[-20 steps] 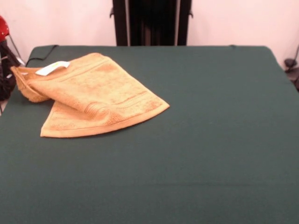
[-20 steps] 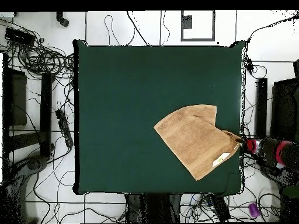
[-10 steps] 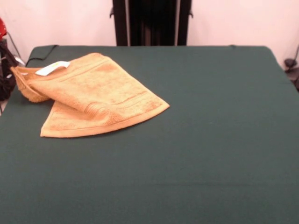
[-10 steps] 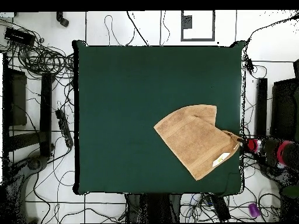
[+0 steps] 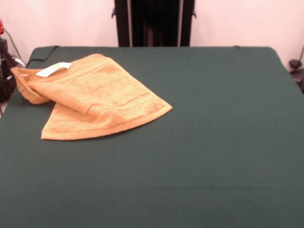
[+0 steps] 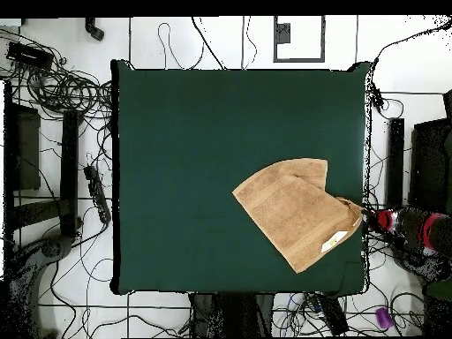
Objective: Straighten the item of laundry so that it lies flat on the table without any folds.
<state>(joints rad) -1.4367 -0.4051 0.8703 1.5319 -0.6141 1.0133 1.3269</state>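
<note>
- The towel (image 5: 95, 97) lies folded over itself near the table (image 5: 213, 142) edge (white label (image 5: 53, 69) up).
- The gripper (image 6: 378, 221) sits beside that edge; its opening cannot be told.

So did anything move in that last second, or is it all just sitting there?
The red and black arm slid a little further off the table's side, away from the towel. The towel stayed as it was, folded over, its corner at the table's edge.
</note>
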